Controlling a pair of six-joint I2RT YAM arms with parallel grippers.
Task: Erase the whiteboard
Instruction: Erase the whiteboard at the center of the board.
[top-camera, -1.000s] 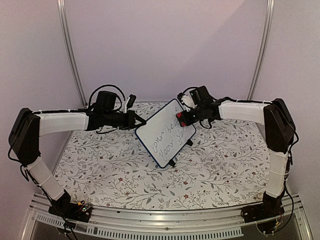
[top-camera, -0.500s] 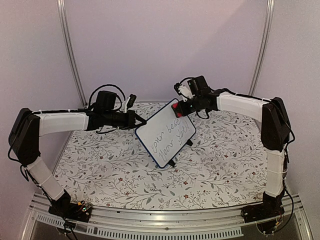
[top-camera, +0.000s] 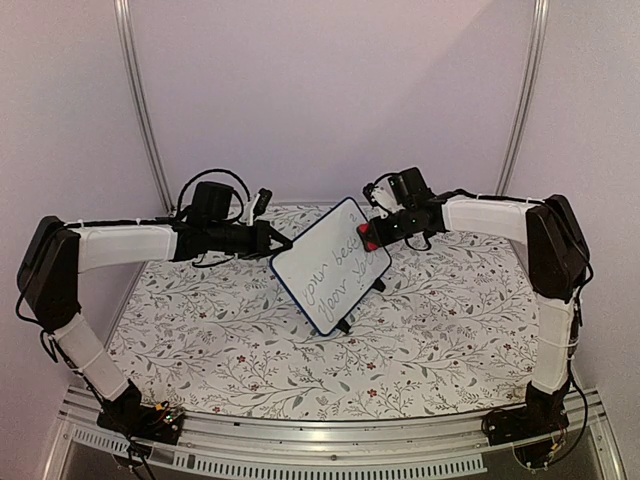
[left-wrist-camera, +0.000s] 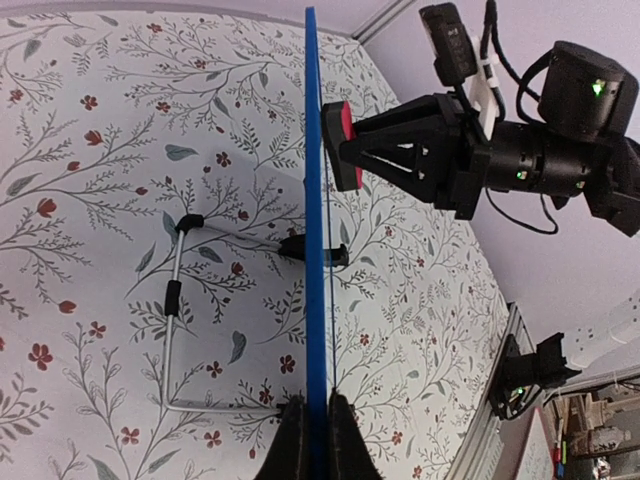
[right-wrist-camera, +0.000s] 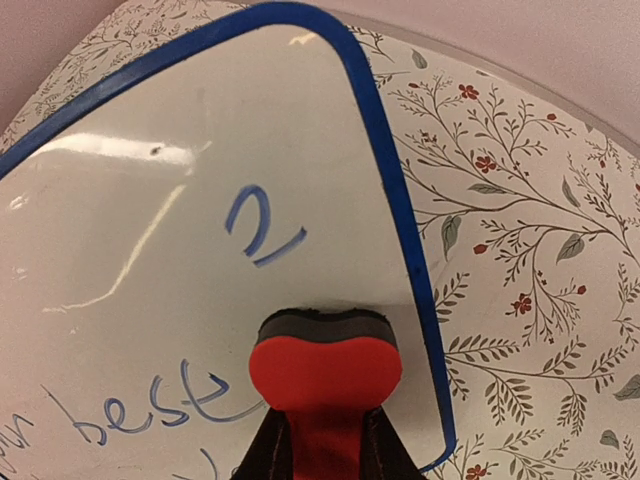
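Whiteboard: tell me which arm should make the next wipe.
Right. The right gripper holds the eraser on the whiteboard, beside the writing. The left gripper is clamped on its edge, steadying it.

The counter (top-camera: 430, 340) wears a white cloth printed with grey sprigs and small red flowers. A slotted aluminium rail (top-camera: 320, 437) runs along the counter's near edge. Behind its far corners rise a left pole (top-camera: 140, 110) and a right pole (top-camera: 522, 110). A red eraser (right-wrist-camera: 325, 372) with a dark felt face hangs above its far right part.
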